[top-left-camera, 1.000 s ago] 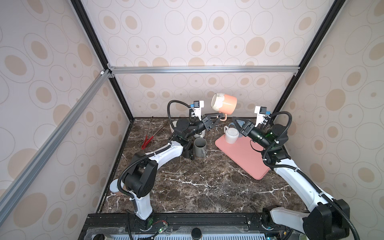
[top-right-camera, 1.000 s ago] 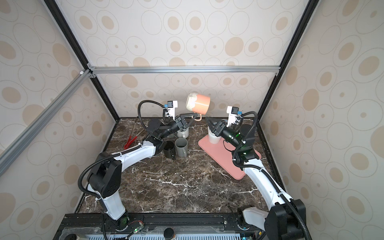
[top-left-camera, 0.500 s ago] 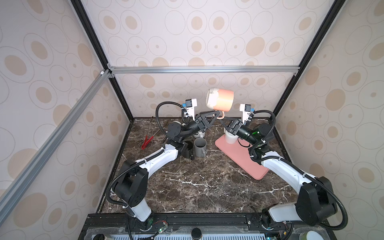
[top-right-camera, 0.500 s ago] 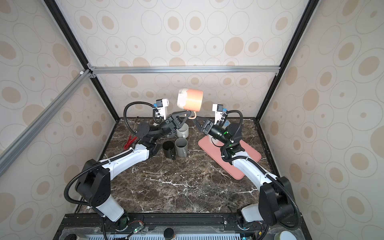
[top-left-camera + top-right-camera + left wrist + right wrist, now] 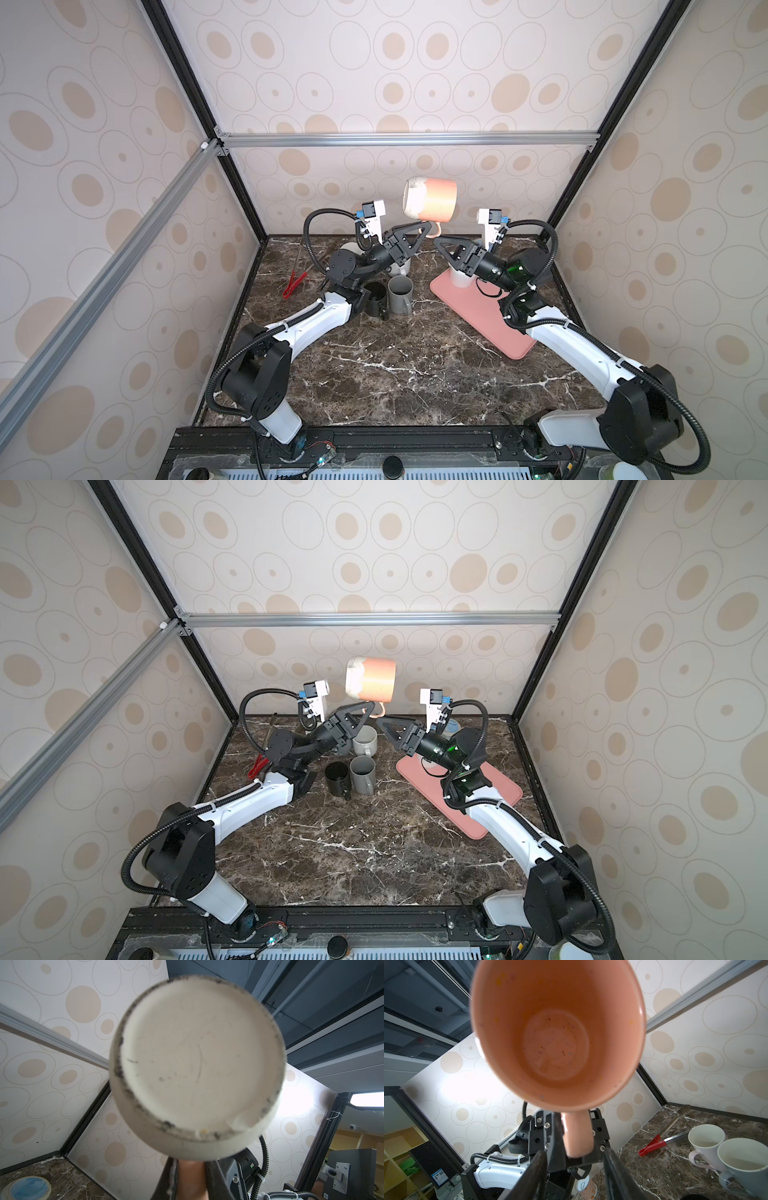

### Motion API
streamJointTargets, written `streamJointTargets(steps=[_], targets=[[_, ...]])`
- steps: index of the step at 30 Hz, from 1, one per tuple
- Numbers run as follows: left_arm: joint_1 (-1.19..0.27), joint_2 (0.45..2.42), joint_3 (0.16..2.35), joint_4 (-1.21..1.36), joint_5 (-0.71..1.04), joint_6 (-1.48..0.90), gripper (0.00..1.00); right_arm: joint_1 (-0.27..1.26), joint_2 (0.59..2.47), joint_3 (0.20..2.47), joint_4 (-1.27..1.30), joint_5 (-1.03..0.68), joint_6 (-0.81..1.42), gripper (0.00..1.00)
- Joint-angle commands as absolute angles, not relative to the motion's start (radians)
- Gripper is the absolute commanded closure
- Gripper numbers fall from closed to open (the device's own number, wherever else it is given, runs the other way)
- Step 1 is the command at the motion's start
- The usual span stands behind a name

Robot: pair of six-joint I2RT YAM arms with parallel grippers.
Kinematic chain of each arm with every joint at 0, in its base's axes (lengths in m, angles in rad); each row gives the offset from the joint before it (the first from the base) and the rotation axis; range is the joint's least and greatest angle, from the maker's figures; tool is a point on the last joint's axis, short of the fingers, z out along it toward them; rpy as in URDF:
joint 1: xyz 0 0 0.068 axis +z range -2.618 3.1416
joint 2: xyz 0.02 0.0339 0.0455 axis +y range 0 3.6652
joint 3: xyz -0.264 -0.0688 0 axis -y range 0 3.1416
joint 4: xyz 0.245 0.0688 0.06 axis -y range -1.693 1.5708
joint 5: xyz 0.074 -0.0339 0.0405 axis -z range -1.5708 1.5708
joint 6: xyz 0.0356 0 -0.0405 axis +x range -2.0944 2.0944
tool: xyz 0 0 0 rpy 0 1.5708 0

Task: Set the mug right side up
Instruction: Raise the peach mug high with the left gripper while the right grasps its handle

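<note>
The orange mug [image 5: 432, 201] [image 5: 374, 681] hangs high above the back of the table on its side, pale base to the left, mouth to the right, handle down. My left gripper [image 5: 426, 227] [image 5: 370, 706] is shut on the handle [image 5: 577, 1138]. In the left wrist view only the mug's base [image 5: 197, 1064] fills the frame above the left gripper [image 5: 192, 1178]. My right gripper [image 5: 436, 241] [image 5: 379, 721] stands open just right of the handle. In the right wrist view the right gripper [image 5: 574, 1165] points at the handle below the mug's mouth [image 5: 556, 1032], its fingers apart on either side of the handle's lower end without touching it.
Below stand a grey mug [image 5: 401, 295], a black mug [image 5: 376, 297] and a white mug [image 5: 365, 739]. A pink tray [image 5: 490, 316] on the right carries a small white mug [image 5: 461, 278]. Red-handled tongs [image 5: 297, 282] lie at the back left. A tape roll [image 5: 29, 1187] sits near the back.
The left gripper has carried the mug slightly left and turned its mouth more to the right. The right gripper has risen and moved left, up to the handle.
</note>
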State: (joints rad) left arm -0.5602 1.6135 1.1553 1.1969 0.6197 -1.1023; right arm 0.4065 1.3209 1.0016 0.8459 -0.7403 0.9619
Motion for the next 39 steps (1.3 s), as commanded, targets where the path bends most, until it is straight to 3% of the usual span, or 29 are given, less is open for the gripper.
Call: streamJointTargets(steps=[1, 19, 24, 29, 33, 35, 39], targets=[[-0.554, 1.566, 1.182, 1.345, 0.611, -1.124, 1.0, 0.416, 1.314, 1.05, 0.888, -0.733, 0.985, 0.52], [-0.557, 1.549, 1.164, 1.387, 0.65, -1.169, 1.0, 0.44, 1.433, 1.1, 1.047, -0.708, 1.118, 0.57], [-0.557, 1.552, 1.158, 1.387, 0.655, -1.172, 1.0, 0.456, 1.449, 1.134, 1.017, -0.715, 1.094, 0.69], [-0.557, 1.559, 1.148, 1.383, 0.663, -1.175, 1.0, 0.466, 1.473, 1.153, 1.047, -0.723, 1.109, 1.0], [-0.557, 1.554, 1.126, 1.376, 0.658, -1.173, 1.0, 0.466, 1.482, 1.145, 1.091, -0.714, 1.131, 1.0], [-0.553, 1.552, 1.115, 1.365, 0.658, -1.17, 0.95, 0.466, 1.484, 1.14, 1.113, -0.706, 1.139, 1.0], [-0.553, 1.534, 1.114, 1.284, 0.661, -1.124, 0.71, 0.466, 1.496, 1.137, 1.156, -0.683, 1.167, 1.0]])
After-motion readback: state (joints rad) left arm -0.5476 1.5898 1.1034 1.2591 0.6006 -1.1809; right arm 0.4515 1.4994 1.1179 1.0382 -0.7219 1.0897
